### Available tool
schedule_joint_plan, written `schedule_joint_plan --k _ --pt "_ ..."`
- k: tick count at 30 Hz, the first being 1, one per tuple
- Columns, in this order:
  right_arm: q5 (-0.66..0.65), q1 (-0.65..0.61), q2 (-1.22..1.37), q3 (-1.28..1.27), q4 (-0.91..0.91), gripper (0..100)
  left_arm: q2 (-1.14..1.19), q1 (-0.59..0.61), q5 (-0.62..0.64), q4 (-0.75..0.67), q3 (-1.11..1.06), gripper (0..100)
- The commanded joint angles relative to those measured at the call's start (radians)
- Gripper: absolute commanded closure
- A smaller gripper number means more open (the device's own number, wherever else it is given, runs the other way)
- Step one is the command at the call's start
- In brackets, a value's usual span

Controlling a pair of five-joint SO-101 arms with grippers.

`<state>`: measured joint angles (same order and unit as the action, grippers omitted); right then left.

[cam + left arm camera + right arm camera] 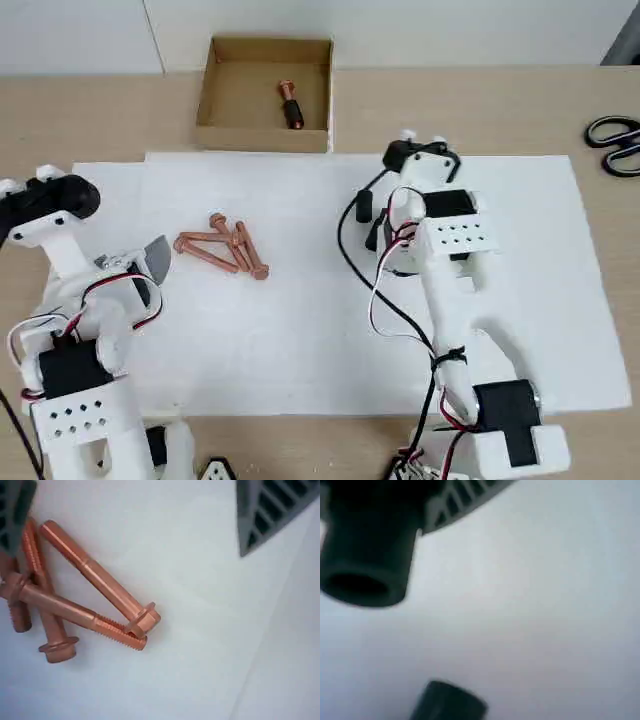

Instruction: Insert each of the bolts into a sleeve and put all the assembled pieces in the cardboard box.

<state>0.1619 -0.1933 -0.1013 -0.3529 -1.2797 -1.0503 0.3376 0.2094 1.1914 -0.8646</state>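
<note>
The left arm (75, 330) is bent forward and inward, its left gripper (150, 262) held low with jaws spread wide apart; the right arm (450, 300) stretches straight ahead, wrist folded downward, its right gripper (385, 220) clamped on a black sleeve (367, 555).

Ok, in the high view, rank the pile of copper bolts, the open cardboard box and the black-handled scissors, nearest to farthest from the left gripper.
From the left gripper:
1. pile of copper bolts, close beside it on the white sheet.
2. open cardboard box, at the table's far edge.
3. black-handled scissors, far right side.
</note>
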Motion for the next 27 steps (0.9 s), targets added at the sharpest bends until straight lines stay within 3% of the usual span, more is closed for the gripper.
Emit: schedule_joint_plan --k 1,5,16,22,27 --pt "-0.19 -0.013 -0.048 0.005 0.002 99.5 -0.018 -0.009 -0.008 -0.006 0.005 73" --pt "-0.321 -0.024 -0.048 -0.015 0.005 99.5 -0.018 -0.009 -0.008 -0.006 0.005 73" --pt "-0.325 -0.024 -0.048 -0.141 0.166 99.0 -0.018 -0.009 -0.008 -0.005 0.005 73" --pt "-0.325 -0.024 -0.048 -0.149 0.166 92.0 -0.018 -0.009 -0.008 -0.006 0.005 73" --pt "-0.325 -0.025 -0.048 -0.149 0.168 91.6 -0.018 -0.009 -0.008 -0.003 0.005 73"
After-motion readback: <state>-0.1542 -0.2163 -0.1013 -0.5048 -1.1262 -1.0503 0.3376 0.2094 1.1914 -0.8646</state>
